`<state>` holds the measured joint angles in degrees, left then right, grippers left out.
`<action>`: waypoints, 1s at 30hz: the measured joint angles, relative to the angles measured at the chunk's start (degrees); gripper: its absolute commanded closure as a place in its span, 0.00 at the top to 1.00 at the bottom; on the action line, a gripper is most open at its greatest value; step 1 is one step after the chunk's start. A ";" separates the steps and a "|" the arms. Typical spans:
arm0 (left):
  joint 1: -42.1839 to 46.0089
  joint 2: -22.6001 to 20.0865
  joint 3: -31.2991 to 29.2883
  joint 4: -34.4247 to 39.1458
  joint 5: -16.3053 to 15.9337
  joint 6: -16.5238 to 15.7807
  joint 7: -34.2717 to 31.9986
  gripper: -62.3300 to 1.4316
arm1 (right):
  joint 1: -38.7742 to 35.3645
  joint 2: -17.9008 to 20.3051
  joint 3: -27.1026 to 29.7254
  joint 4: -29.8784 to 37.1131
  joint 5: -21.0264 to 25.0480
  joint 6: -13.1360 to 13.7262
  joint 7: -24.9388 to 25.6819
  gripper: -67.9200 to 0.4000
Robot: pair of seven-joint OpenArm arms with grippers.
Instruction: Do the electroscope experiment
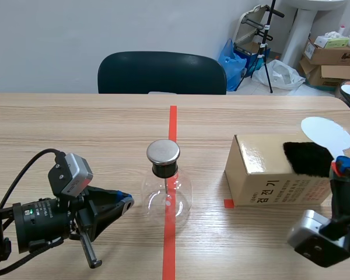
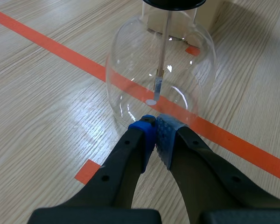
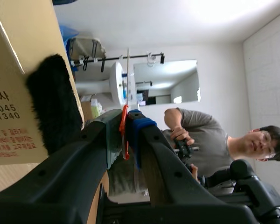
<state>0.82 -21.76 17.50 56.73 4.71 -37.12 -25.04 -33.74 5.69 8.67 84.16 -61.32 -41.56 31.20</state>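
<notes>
Wooden worktop [image 1: 76,122] with a glass flask [image 1: 166,195] at its middle; left claw [image 1: 125,202], pinched shut, sits just beside its base. Right claw [image 1: 340,168] grips a white disc [image 1: 325,134] beside black fur [image 1: 306,158], likely for charging.

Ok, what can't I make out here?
Flask: foil strip too small in the scene view; cap cut off by the left wrist view's edge.
White disc: edge-on in the right wrist view; the right gripper covers where it is held.
Box: back hidden by its own front, scene view.
</notes>
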 measured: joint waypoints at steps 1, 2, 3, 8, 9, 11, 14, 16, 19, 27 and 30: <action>0.04 0.02 0.00 0.00 0.00 0.00 0.15 0.07 | 0.24 0.00 0.48 -0.66 0.11 0.00 0.79 0.02; 0.20 0.00 -0.02 0.00 0.00 0.17 0.15 0.07 | 0.66 0.00 0.79 -1.70 0.11 0.02 0.96 0.02; 0.46 -0.02 -0.02 0.00 0.00 0.42 0.13 0.07 | 1.16 0.00 1.01 -2.89 0.11 0.04 1.20 0.02; 4.50 -0.02 -3.39 0.83 -0.02 0.46 -0.31 0.07 | 5.25 0.00 2.03 -9.03 0.04 0.07 3.67 0.02; 6.16 -0.04 -4.57 1.66 -0.02 0.50 -0.31 0.07 | 5.88 0.02 2.43 -9.84 0.09 0.04 4.52 0.02; 10.27 -0.22 -6.99 4.44 0.04 0.39 -1.38 0.07 | 7.08 0.02 2.86 -11.08 0.09 0.02 5.16 0.02; 17.40 -0.76 -11.08 10.32 0.24 0.13 -7.63 0.07 | 8.35 0.04 2.89 -13.38 0.07 0.04 5.29 0.02; 21.88 -1.20 -14.16 15.78 0.50 -0.02 -9.86 0.07 | 9.03 0.04 2.91 -15.23 0.07 0.02 5.66 0.02; 28.06 -1.40 -18.86 25.44 2.73 -0.76 -11.93 0.07 | 9.77 0.02 4.04 -17.77 -0.13 0.02 7.85 0.02; 43.47 -1.27 -24.57 46.73 4.96 -2.67 -14.23 0.07 | 10.38 0.04 5.49 -20.96 -0.24 -0.02 7.23 0.02; 45.27 -1.25 -24.65 48.87 4.98 -2.67 -13.42 0.07 | 10.36 0.20 5.49 -20.96 -0.33 -0.02 6.38 0.02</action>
<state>46.09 -23.00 -7.16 105.60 9.69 -39.79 -38.46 -23.38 5.89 14.15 63.20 -61.65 -41.58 37.58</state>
